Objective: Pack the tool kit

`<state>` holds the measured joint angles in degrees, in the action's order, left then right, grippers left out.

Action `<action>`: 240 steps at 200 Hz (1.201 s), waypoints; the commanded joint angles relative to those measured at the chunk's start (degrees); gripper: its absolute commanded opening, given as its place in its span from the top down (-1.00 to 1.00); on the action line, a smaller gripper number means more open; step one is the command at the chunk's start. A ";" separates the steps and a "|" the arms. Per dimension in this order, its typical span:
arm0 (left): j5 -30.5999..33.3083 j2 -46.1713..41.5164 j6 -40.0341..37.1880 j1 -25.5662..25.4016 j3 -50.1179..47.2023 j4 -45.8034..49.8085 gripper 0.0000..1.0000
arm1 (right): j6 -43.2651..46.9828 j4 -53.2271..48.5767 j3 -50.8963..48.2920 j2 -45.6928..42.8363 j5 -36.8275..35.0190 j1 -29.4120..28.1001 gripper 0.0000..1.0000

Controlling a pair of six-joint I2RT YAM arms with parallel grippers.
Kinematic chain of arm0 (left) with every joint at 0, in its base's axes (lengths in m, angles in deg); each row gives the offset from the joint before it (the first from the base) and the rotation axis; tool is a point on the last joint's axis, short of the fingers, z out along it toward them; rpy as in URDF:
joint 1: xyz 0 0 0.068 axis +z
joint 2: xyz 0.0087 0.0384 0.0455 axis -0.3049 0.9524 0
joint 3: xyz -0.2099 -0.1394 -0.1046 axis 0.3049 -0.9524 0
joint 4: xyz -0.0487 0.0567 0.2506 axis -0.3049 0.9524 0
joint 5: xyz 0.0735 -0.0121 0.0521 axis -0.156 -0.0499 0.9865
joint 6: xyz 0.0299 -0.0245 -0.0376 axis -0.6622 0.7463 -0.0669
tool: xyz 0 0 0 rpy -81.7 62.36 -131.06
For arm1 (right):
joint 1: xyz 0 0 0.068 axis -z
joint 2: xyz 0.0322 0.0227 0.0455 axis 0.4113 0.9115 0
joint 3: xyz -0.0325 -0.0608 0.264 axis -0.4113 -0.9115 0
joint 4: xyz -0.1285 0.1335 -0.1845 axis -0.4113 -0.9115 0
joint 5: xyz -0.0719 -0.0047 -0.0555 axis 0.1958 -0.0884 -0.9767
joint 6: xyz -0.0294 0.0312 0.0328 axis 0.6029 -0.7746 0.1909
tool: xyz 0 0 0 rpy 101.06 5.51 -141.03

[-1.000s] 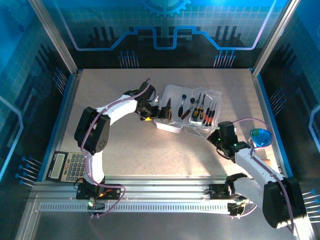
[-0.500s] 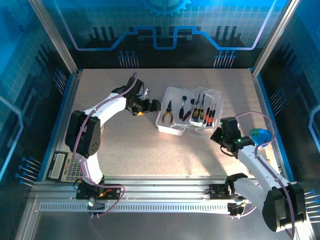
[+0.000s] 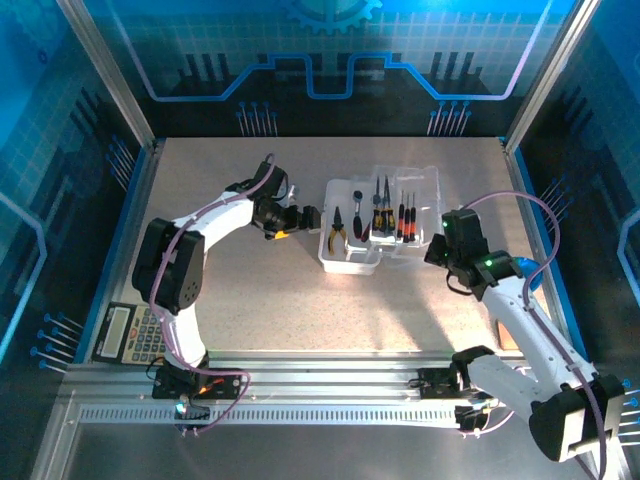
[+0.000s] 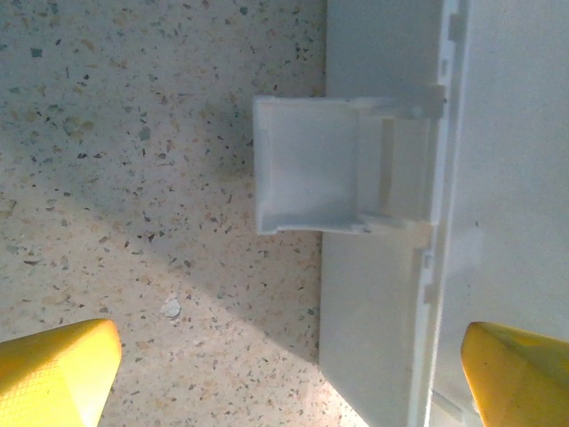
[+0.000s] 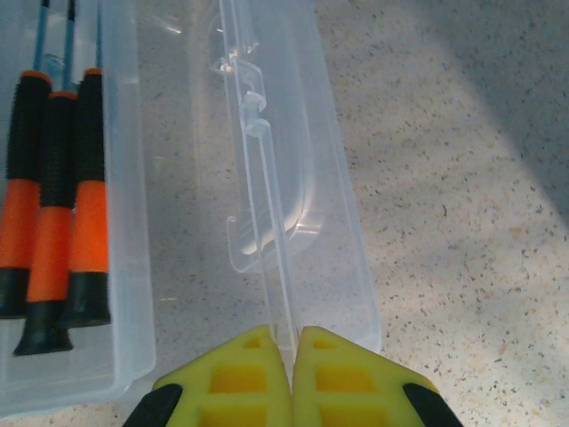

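Clear plastic case (image 3: 350, 264) is lying open mid-table. Yellow-handled pliers (image 3: 337, 228) are sitting in its left half, and the orange-and-black screwdrivers (image 5: 53, 196) are lying side by side in its right half.

Right gripper (image 5: 291, 360) is at the case's right side. Its yellow fingertips are pressed together on a thin upright clear wall just right of the screwdriver compartment. Cannot tell whether that wall belongs to the lid or the base rim.

Left gripper (image 4: 284, 378) is hovering at the case's left edge with its fingers spread wide and holding nothing. One fingertip is over bare table (image 4: 133, 178) and the other is over the case. The latch tab (image 4: 311, 165) is jutting out from the case wall between them, further up in the wrist view.

Handling judgement:
- The case is looking light, thin-walled and glossy, so it is likely to slide on the table or flex under a one-sided pinch.
- The loose tools inside are likely to shift or roll if it is tipped.
- The rim or the latch tab look like the best holds, with the other side steadied.
- The hooked clips on the pinched wall look breakable, so only gentle force is called for.
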<state>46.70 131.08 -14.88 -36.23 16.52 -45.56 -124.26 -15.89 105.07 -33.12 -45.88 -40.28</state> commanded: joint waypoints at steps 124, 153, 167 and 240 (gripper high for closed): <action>-1.74 5.02 2.01 0.29 -1.97 -3.26 -0.99 | -0.02 4.31 17.29 13.29 -8.67 -28.66 1.00; -1.67 4.33 1.87 0.29 -2.61 -3.49 -0.99 | -0.06 5.17 20.29 17.37 -10.07 -32.52 1.00; -1.43 3.68 1.68 0.29 -3.17 -3.45 -0.99 | -0.23 5.44 21.62 18.41 -10.47 -33.37 1.00; -0.44 -1.18 1.42 1.51 -7.94 -3.71 -0.98 | 3.91 4.77 24.84 18.37 -6.69 -28.49 0.23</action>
<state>46.53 133.16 -13.48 -35.73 10.86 -49.84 -122.46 -11.14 128.13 -14.19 -55.32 -72.73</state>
